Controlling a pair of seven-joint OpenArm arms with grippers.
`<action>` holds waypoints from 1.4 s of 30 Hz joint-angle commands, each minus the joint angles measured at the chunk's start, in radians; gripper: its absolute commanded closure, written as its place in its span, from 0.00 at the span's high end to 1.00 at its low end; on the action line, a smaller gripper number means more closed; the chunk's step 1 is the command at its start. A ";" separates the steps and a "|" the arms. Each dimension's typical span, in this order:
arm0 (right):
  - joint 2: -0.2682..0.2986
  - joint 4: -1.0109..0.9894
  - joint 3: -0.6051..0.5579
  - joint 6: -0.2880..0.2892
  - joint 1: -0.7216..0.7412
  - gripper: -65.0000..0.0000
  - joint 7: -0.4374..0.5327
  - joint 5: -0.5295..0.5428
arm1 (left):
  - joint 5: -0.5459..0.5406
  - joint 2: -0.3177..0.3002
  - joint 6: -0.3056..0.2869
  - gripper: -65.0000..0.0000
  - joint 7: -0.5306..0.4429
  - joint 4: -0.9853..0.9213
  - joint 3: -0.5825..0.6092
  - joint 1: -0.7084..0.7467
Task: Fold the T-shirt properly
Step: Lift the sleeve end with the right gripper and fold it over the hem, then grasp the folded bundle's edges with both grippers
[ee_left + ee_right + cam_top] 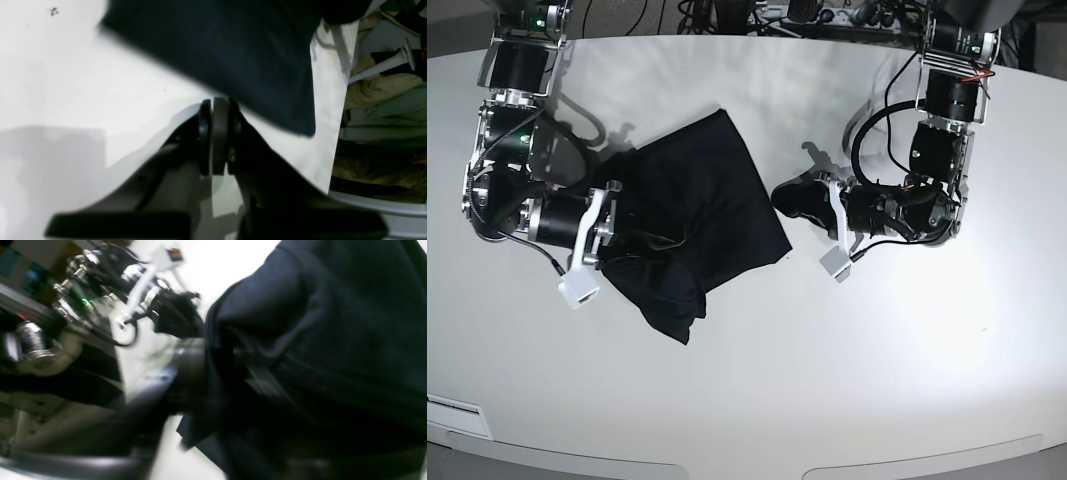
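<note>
A: Black, soft and rumpled, that's the T-shirt (692, 215), lying partly folded on the white desk (757, 380), one flat panel angled up toward the far side and a bunched heap at its near-left end.

B: And the right pincer (632, 240)?

A: Buried in that bunched edge. From its wrist view the cloth (317, 350) drapes right over the fingers, everything blurred, so I cannot tell whether it's clenched or released.

B: The left pincer (218, 103)?

A: Clenched tight on nothing, fingers pressed together just off the shirt's corner (300, 123). From the base view it sits beside the shirt's right edge, close but apart, high over bare desk.
</note>
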 commanded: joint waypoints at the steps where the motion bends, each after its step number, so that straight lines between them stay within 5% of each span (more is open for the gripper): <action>1: -0.001 0.013 -0.035 0.005 0.023 0.61 0.017 0.034 | -0.027 -0.005 -0.007 0.05 -0.005 0.013 -0.004 -0.024; 2: -0.004 0.014 -0.077 0.005 0.025 0.68 0.017 0.034 | -0.028 -0.005 -0.007 0.05 -0.005 0.013 -0.004 -0.024; 7: -0.005 0.020 -0.285 0.005 0.079 0.69 0.017 0.034 | -0.035 -0.005 -0.007 0.05 -0.005 0.013 -0.004 -0.025; 12: -0.005 0.020 -0.346 0.005 0.148 0.66 0.017 0.034 | -0.037 -0.006 -0.007 0.05 -0.004 0.013 -0.004 -0.041; 15: -0.003 0.020 -0.308 0.005 0.206 0.48 0.017 0.034 | -0.071 -0.015 -0.007 0.05 -0.003 0.013 -0.004 -0.058; 19: -0.003 0.020 -0.163 0.005 0.278 0.00 0.017 0.034 | -0.122 -0.031 -0.007 0.05 0.000 0.013 -0.004 -0.063; 21: -0.002 0.020 -0.064 0.005 0.286 0.00 0.017 -0.012 | -0.124 -0.038 -0.007 0.05 0.004 0.013 -0.004 -0.063; 25: 0.001 0.020 0.093 0.005 0.255 0.00 0.151 -0.412 | -0.124 -0.060 -0.007 0.05 0.003 0.013 -0.004 -0.063; 28: 0.031 0.020 0.136 -0.070 0.187 0.00 0.201 -0.520 | -0.124 -0.070 -0.007 0.05 0.003 0.013 -0.004 -0.063; 32: 0.029 0.020 0.138 -0.095 0.089 0.00 0.203 -0.577 | -0.124 -0.069 -0.007 0.05 0.003 0.013 -0.004 -0.064; 42: -0.093 0.020 0.138 -0.007 -0.009 0.00 0.257 -0.525 | -0.133 -0.069 -0.007 0.05 0.003 0.013 -0.004 -0.063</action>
